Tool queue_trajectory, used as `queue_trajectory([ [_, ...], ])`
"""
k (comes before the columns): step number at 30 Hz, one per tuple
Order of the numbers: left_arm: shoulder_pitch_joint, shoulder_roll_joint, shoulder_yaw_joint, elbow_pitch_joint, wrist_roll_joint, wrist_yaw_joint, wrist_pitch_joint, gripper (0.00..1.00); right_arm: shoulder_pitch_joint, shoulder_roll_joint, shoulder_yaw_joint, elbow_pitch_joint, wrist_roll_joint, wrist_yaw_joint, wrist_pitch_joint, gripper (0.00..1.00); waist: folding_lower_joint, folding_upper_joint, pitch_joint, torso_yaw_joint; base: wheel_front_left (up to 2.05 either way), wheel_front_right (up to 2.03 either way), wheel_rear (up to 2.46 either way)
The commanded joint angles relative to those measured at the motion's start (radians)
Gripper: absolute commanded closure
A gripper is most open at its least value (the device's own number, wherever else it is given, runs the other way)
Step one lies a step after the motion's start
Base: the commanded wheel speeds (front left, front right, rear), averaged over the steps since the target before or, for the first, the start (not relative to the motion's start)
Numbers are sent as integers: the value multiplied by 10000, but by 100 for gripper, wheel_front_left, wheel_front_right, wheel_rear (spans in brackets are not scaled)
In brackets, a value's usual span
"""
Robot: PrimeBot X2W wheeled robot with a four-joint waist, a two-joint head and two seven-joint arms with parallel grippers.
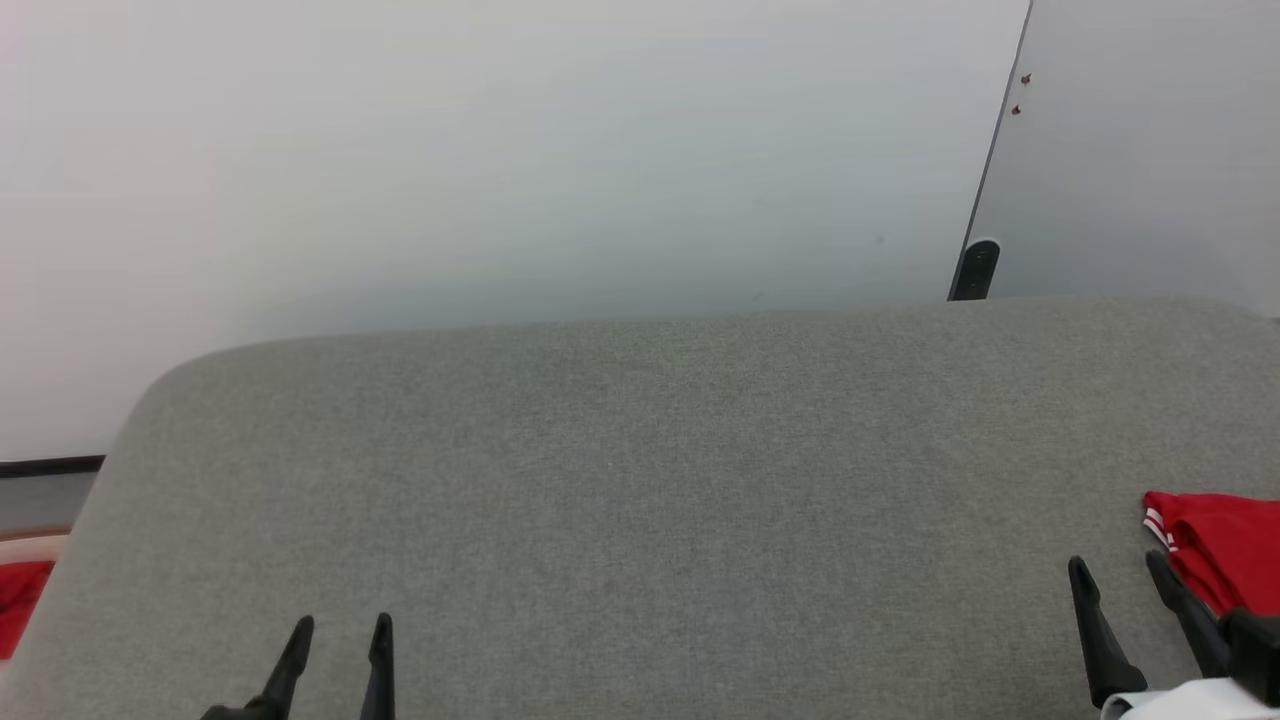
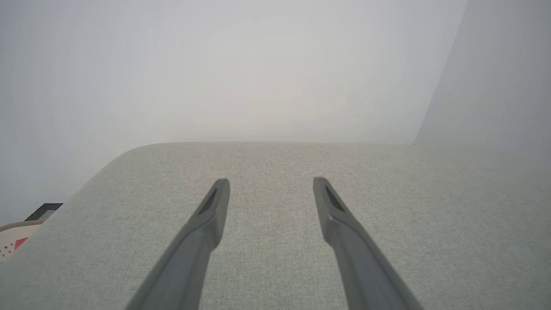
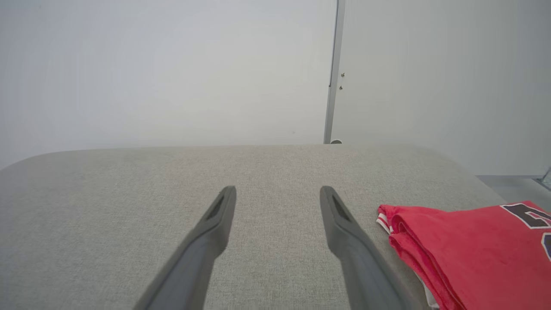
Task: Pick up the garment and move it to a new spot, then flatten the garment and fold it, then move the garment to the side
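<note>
The garment [image 1: 1225,545] sits way over at the right edge of the grey fabric-covered table [image 1: 640,450]. From the right wrist view it looks folded into a neat stack of layers, with a bit of the white-and-red striped trim poking out at the near corner and part of the black block lettering showing on top. So, going by how things lie, I'd say the pick-up, the flattening and the folding are done, and the shirt is parked off to the side too.

The left end effector [image 1: 343,622] is over the lower left of the table, fingers spread wide with nothing between them. The right end effector [image 1: 1115,560] is just beside the shirt, on its left. Its fingers are also spread and empty, and as far as I can tell they aren't touching the fabric.

The whole middle of the table is bare. There's also a scrap of red cloth [image 1: 20,600] off the left edge, which looks like a different thing altogether.

My guess is this is basically the finish line. What's left, if anything, is a small nudge further sideways or just pulling the arms back. I can't see the shirt's far right side, so I can't say how tidy that end of the fold is.
</note>
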Motion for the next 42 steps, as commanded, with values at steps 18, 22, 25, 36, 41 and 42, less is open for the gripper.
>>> queue_trajectory([
  [18, 294, -124, 267, -483, -181, -48, 4, 0, 497, 241, -213, -792, -179, -20, 442, 0, 0, 0, 18, 62, 0, 0, 0],
  [22, 308, -163, 290, -506, -152, -32, 4, 0, 530, 231, -169, -829, -135, -20, 458, 0, 0, 0, 2, 62, 0, 0, 0],
  [25, 299, -209, 309, -505, -235, -70, 4, 0, 494, 248, -170, -857, -129, -20, 446, 0, 0, 0, 16, 66, 0, 0, 0],
  [36, 208, -115, 292, -429, -104, 26, 4, 0, 352, 265, -124, -903, -111, -20, 448, 0, 0, 0, 68, 64, 0, 0, 0],
  [41, 243, -232, 318, -270, -235, -2, 7, 100, 484, 295, -121, -725, -164, 0, 484, 100, 0, 0, 76, 58, 0, 0, 0],
  [42, 279, -277, 306, -160, -247, -2, 12, 100, 539, 334, -125, -617, -154, 0, 506, 100, 0, 0, 77, 58, 0, 0, 0],
])
